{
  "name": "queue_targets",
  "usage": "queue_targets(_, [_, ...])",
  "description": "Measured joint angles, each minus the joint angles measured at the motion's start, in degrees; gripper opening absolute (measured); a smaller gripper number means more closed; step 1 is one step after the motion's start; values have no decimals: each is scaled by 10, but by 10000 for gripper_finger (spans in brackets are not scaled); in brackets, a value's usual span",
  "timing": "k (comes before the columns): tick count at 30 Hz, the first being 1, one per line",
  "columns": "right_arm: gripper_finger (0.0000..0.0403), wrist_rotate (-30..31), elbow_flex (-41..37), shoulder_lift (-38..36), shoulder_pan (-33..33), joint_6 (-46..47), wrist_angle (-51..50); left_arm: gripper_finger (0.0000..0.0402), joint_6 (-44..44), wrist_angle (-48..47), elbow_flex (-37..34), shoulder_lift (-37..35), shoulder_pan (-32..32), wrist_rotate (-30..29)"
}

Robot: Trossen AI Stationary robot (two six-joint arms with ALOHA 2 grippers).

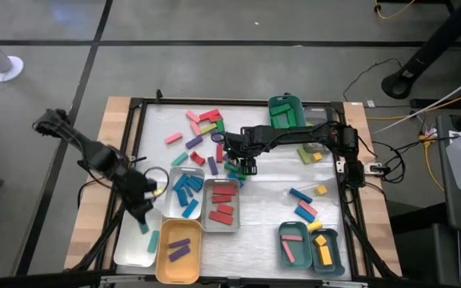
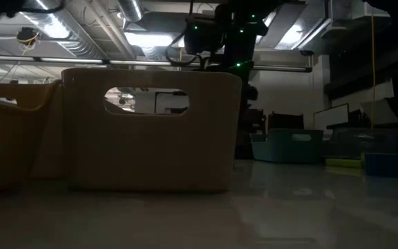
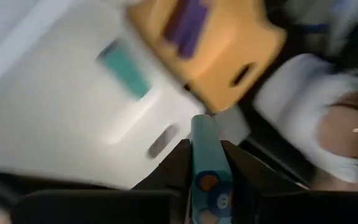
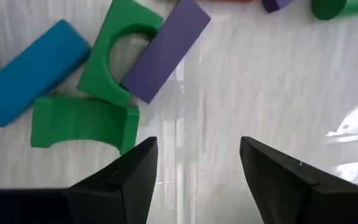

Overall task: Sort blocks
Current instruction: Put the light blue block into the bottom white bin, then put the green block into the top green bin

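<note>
High view: left gripper (image 1: 142, 218) over the white tray (image 1: 126, 250); right gripper (image 1: 247, 167) beside loose blocks (image 1: 202, 136) on the tabletop (image 1: 270, 204).
Left wrist view: jaws clamped on a teal block (image 3: 207, 155).
Right wrist view: jaws apart, empty, near a purple block (image 4: 165, 50).

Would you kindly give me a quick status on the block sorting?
Left gripper shut on teal block over white tray. Right gripper open above green blocks. Nothing in the way.

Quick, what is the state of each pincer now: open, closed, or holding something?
Left pincer: closed on a teal block, above the white tray.
Right pincer: open, empty, above the table beside green pieces.
</note>
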Motion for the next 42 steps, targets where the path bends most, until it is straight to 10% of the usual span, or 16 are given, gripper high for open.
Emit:
queue_targets(21, [229,-133,-25,12,0,-15,5,103,-32,-9,0,221,-91,-4])
queue_targets(42, [229,-130,-42,12,1,-359,39,136,-26,-5,0,236,-91,-4])
